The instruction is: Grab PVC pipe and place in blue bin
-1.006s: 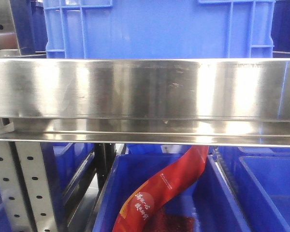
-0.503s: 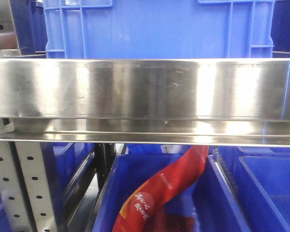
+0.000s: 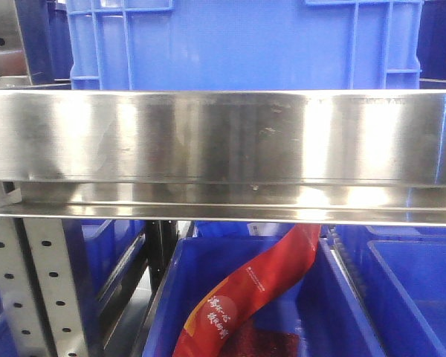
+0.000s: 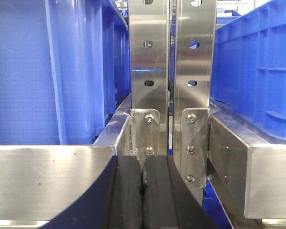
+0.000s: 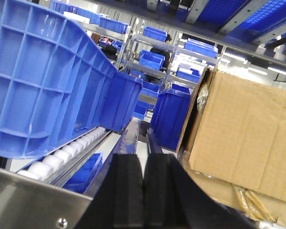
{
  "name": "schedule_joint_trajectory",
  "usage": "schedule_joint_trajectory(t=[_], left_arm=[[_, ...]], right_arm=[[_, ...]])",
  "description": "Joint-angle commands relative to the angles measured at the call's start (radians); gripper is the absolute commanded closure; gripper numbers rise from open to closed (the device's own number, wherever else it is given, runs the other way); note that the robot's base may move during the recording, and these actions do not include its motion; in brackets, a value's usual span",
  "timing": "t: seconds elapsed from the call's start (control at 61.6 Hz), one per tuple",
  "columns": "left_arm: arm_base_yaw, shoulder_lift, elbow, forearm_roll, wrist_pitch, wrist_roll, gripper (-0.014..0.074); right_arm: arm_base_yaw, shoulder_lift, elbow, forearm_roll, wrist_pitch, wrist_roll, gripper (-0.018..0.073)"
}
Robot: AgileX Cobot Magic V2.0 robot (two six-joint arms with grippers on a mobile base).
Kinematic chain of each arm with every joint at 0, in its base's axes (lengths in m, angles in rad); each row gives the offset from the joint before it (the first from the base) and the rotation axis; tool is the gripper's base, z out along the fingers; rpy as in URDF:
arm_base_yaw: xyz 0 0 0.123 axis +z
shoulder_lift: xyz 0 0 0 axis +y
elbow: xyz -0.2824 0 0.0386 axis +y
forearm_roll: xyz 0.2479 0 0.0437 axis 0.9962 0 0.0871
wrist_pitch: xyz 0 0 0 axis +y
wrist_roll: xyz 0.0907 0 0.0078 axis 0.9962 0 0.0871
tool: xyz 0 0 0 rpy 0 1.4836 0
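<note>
Both claws — our left claw [image 4: 143, 191] and right claw [image 5: 143, 191] — are pressed together, holding nothing. We see a blue bin [image 3: 241, 44] above a steel shelf rail [image 3: 223, 137].

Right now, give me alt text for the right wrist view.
The right claw is shut and empty, pointing down a warehouse aisle. A tilted blue bin sits on white rollers to its left, and a cardboard box fills the right side.

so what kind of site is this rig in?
Likely a warehouse or parts storeroom: steel racking holding blue bins, a roller lane under one, and cardboard boxes nearby.
</note>
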Motion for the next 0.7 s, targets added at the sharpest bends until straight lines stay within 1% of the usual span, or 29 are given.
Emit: schedule_joint_trajectory(t=[0.0,0.211,0.681], left_arm=[[0.004,-0.004,0.000,-0.004,-0.017,-0.006,0.0707],[0.004,-0.004,0.000,-0.004,-0.017,-0.006,0.0707],[0.004,-0.004,0.000,-0.004,-0.017,-0.006,0.0707]], right_arm=[[-0.010,-0.003,0.003,-0.001,-0.020,0.001,0.0722],[-0.062,-0.003,0.003,0.001,-0.020,0.001,0.0722],[-0.063,-0.003,0.003,0.001,0.006,0.001,0.0722]])
